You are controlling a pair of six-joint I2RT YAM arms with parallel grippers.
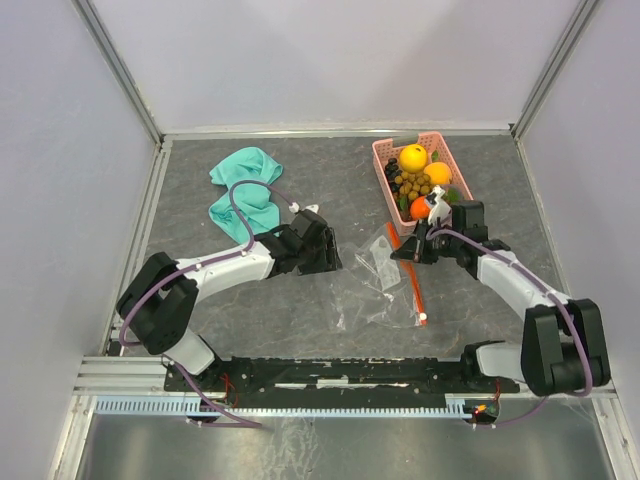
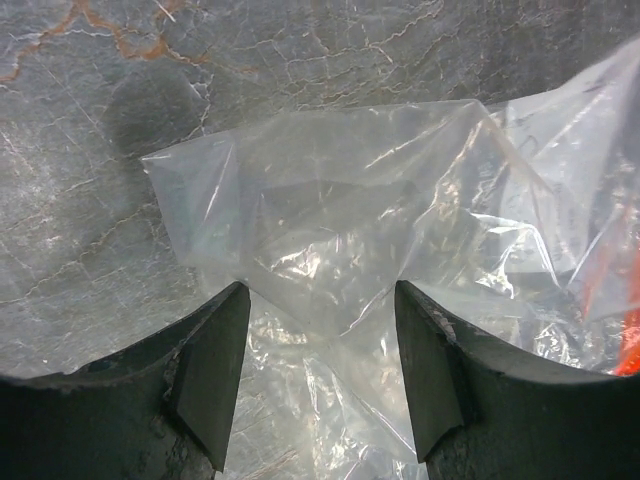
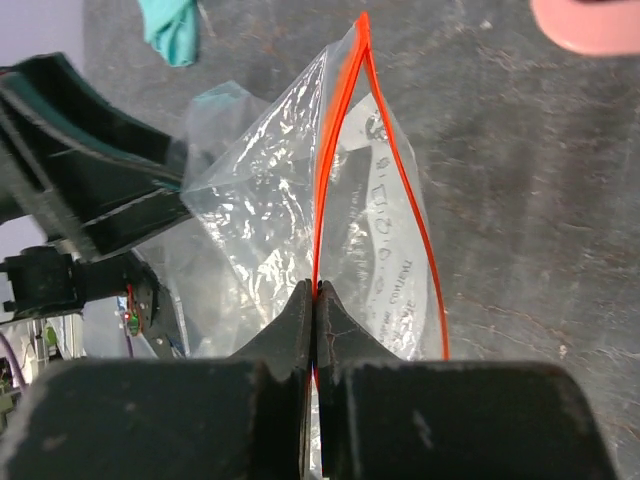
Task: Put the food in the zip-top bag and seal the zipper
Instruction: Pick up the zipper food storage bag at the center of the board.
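Food in pink basket; right gripper pinching zipper; zip-top bag gaping.

It looked like a lab robot cell: plain pale panel walls on aluminium frame rails boxed in a grey marbled tabletop, with a black mounting plate at its near edge.

Grey marbled table: teal cloth far left, pink basket far right, zip-top bag centre.

Both arms reach inward — left claw spread wide, right claw pinched tight on the zipper.
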